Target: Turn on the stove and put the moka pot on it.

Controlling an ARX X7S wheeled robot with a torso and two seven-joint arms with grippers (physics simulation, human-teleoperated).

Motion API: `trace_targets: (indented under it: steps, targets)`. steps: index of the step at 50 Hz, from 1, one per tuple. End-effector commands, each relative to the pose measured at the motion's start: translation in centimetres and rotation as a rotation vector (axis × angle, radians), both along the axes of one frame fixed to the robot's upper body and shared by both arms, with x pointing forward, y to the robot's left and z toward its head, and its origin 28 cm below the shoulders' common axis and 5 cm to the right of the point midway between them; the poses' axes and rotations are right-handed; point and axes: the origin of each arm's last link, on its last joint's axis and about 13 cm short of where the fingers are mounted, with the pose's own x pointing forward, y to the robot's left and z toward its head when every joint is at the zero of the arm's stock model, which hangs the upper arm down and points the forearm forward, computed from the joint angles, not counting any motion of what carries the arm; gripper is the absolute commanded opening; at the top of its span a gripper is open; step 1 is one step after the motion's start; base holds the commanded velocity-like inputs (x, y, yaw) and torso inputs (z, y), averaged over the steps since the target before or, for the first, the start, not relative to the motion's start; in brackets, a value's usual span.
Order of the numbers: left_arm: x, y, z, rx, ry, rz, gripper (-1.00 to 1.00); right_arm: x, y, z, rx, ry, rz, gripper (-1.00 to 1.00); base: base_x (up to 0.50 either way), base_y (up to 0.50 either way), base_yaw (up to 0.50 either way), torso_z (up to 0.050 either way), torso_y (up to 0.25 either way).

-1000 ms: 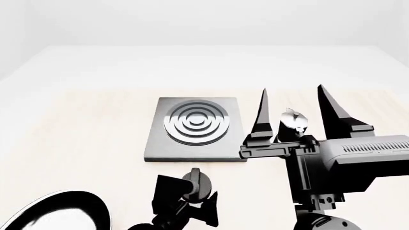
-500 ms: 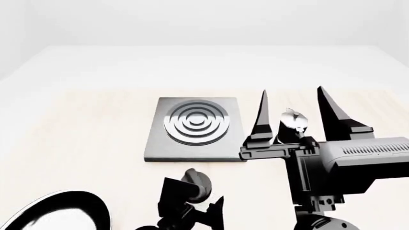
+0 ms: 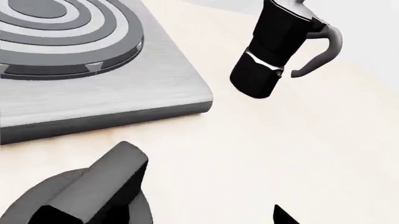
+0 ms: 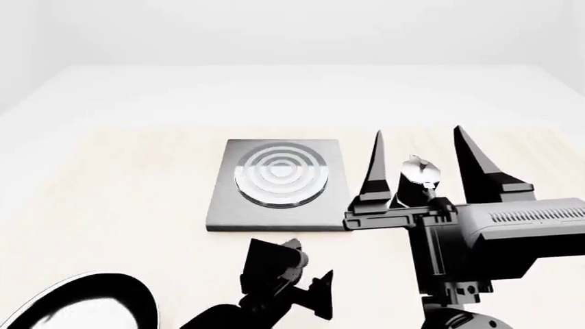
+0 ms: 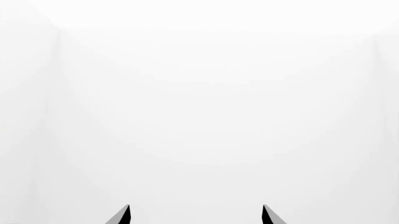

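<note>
The stove [image 4: 274,205] is a dark-grey plate in the middle of the table, and its burner [image 4: 281,175] rings look pale. It also shows in the left wrist view [image 3: 124,93]. The black knob [image 4: 292,252] sits just in front of the plate, with its bar handle close in the left wrist view [image 3: 103,186]. My left gripper [image 4: 292,274] is open at the knob, and one fingertip [image 3: 283,217] stands well apart from it. The moka pot [image 4: 418,179] stands upright to the right of the stove [image 3: 274,46]. My right gripper [image 4: 417,130] is open and empty, fingers pointing up on either side of the pot in the head view [image 5: 195,207].
A black frying pan [image 4: 82,301] lies at the near left corner. The light wooden table [image 4: 119,192] runs back to a white wall. The right arm's bulky wrist [image 4: 512,233] fills the near right.
My left gripper has moved right and twisted at the knob, and the knob's handle has turned. The burner rings have gone from dark-and-silver to pale. The right arm and moka pot have not moved.
</note>
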Motion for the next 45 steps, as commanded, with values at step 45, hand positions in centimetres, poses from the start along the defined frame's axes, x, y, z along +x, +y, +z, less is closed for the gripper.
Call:
trace_targets:
  steps: [45]
  targets:
    - [-3.6,7.6,17.5,-0.08,-1.223,0.504,1.0,6.4,-5.4,-1.8,-0.046,0.187,-0.181,1.0,0.0,0.0,0.0,0.0,0.0]
